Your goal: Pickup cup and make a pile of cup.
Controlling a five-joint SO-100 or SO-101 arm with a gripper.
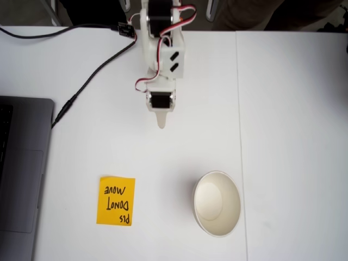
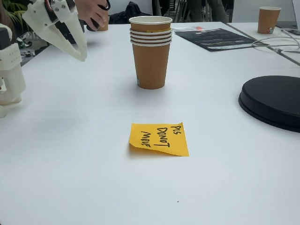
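Observation:
The pile of cup [image 2: 150, 51] stands upright on the white table beyond the orange sticky note, several orange-brown paper cups nested with stacked rims. From above it reads as one cream-white cup [image 1: 217, 204] at the lower middle. My gripper [image 1: 161, 123] hangs over the table well up-left of the pile, tips together and nothing in them. In the side-on fixed view the gripper [image 2: 81, 54] is at the upper left, clear of the pile and raised off the table.
An orange sticky note [image 1: 116, 200] lies left of the pile. A laptop [image 1: 22, 174] sits at the left edge, with a black cable [image 1: 81, 87] running toward the arm's base. A black round disc [image 2: 273, 101], another cup [image 2: 269, 19] and a person's hand [image 2: 91, 13] are farther off.

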